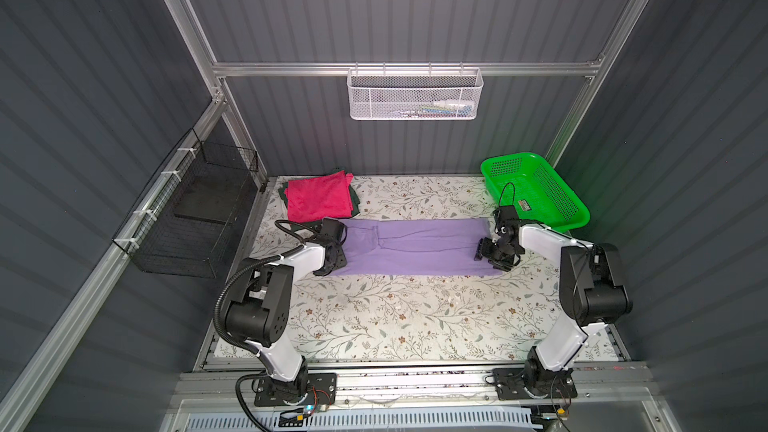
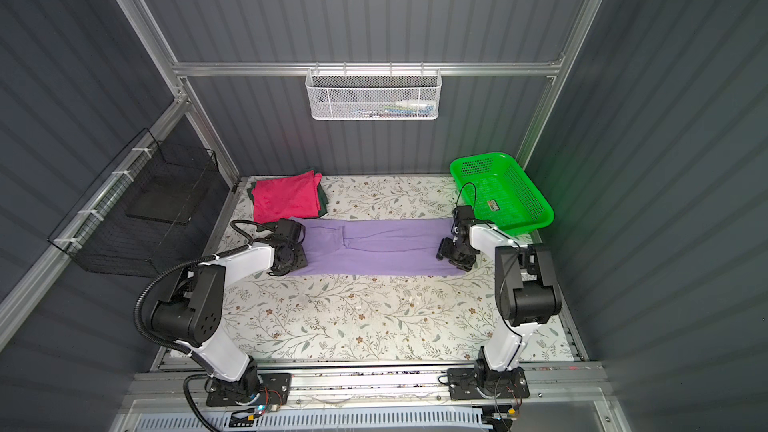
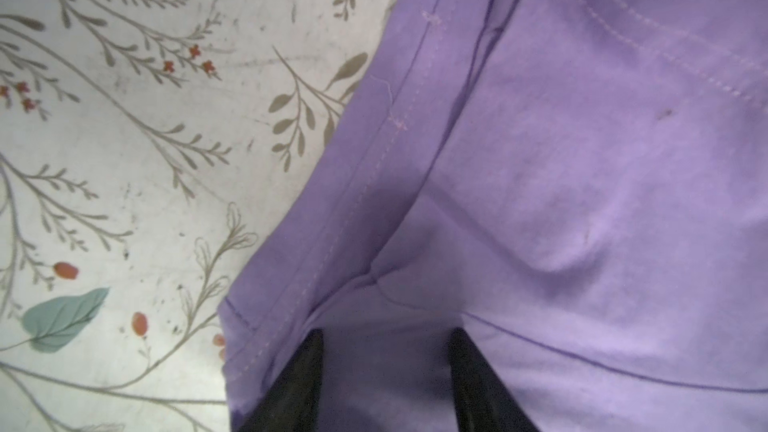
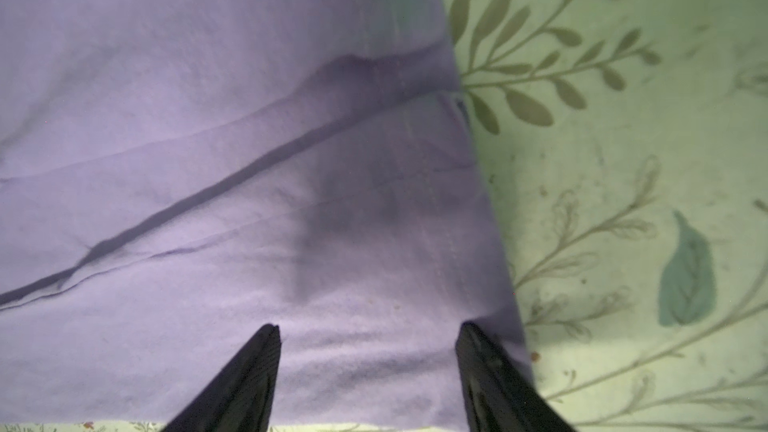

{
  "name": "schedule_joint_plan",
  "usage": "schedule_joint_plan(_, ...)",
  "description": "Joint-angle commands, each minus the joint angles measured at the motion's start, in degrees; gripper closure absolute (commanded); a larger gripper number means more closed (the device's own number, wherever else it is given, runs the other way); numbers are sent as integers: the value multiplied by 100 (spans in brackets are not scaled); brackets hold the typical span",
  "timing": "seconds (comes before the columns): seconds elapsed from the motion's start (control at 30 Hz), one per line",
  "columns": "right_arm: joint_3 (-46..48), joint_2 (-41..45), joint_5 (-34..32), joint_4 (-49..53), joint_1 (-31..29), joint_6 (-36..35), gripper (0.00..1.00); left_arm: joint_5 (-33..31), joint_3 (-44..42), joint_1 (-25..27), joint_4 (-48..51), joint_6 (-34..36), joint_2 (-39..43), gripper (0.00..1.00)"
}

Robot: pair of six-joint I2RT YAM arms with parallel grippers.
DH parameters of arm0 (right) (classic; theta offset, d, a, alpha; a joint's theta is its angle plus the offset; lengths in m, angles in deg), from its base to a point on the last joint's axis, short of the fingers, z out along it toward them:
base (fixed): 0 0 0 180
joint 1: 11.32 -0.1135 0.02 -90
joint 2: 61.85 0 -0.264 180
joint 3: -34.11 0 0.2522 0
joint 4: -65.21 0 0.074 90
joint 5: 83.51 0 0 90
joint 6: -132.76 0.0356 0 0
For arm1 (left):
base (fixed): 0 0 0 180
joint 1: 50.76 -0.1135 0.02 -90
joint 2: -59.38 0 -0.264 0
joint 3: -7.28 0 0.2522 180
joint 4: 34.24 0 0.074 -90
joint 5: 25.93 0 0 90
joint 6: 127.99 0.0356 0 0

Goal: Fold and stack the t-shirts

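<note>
Soft lavender t-shirt (image 1: 415,251) (long rectangle) lies smooth.

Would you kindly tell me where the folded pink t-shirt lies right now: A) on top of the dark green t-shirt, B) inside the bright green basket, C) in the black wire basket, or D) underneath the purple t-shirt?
A: in both top views the pink t-shirt lies folded on the dark green t-shirt, whose edges show around it.
</note>
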Motion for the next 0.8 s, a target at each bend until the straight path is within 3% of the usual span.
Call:
schedule_joint_plan(0.0,324,12,-61,790,41,-87,29,-243,-392,-79,754,-243,-119,49)
schedule_joint_plan(0.43,1222,602,361,1141,-808,550,29,706,270,-79,277,241,-1000,49)
schedule_joint_plan(0.57,1260,1212,107,1646,-1223,839,28,464,385,-79,417,277,-818,49)
schedule_joint_plan(0.77,594,2151,-383,2724,-1366,894,26,-527,583,-79,701,586,-99,49)
